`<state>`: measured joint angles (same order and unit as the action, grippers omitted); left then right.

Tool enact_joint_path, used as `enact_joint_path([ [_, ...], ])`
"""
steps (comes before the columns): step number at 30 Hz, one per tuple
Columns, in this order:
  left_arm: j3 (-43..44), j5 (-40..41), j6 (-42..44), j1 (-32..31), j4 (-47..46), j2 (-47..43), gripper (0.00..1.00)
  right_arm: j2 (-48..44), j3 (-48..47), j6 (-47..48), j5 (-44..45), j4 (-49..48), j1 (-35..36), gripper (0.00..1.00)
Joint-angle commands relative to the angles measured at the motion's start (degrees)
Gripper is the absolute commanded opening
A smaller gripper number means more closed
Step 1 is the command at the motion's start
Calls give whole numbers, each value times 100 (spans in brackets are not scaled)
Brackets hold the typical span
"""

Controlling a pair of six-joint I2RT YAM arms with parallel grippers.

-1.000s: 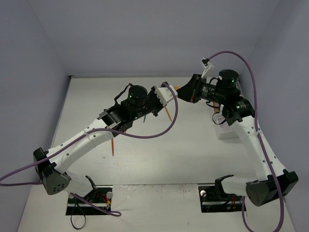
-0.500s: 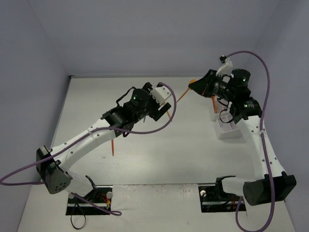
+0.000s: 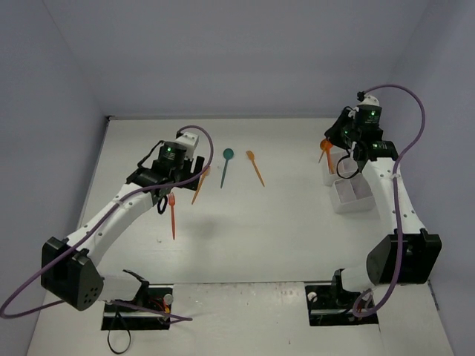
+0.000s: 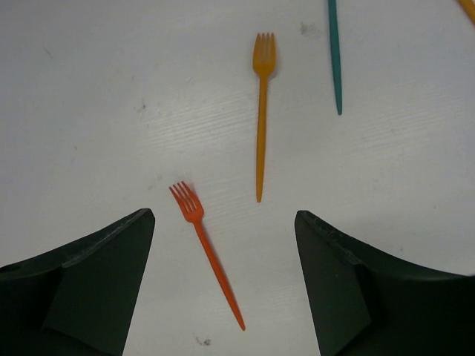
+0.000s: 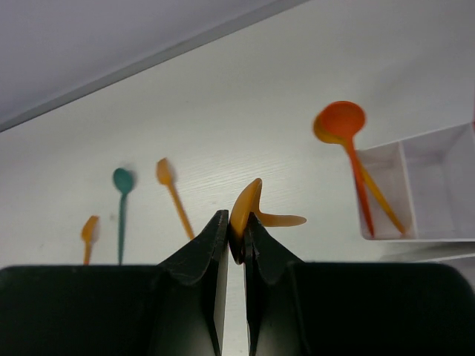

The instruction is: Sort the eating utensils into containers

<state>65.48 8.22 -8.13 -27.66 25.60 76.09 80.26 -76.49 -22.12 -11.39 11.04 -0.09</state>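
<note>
Right wrist view: right gripper (image 5: 236,237) is clenching an orange spoon (image 5: 249,204), which likely needs placing in the organizer (image 5: 382,159); left gripper (image 4: 224,216) is gaping, released.

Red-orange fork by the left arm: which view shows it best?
Left wrist: the red-orange fork shows whole and close, tines distinct. Top external shows it only as a thin sliver. Right wrist doesn't show it.

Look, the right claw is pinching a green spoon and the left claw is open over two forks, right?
Almost. The spoon pinched in the right gripper is orange, not green, as the right wrist view shows. The rest is true: the left gripper is open over two forks, an orange fork and a red-orange fork.
</note>
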Motion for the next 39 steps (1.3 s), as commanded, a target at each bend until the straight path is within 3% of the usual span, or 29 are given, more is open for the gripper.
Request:
enact_joint_path([
  [1,-503,89,-268,177,-266,-635,74,283,-372,41,766,-155,-239,0],
  [7,-1280,252,-259,208,-716,-984,74,569,-494,-58,1080,-146,-373,0],
  [24,-1117,110,-84,278,-776,-763,74,1563,-526,-231,1298,-155,-519,1],
  [33,-1117,110,-84,278,-755,-755,74,1988,-646,-313,1329,-146,-528,21],
  [39,-1117,101,-84,278,-741,-754,74,2090,-694,-380,1333,-146,-528,29],
])
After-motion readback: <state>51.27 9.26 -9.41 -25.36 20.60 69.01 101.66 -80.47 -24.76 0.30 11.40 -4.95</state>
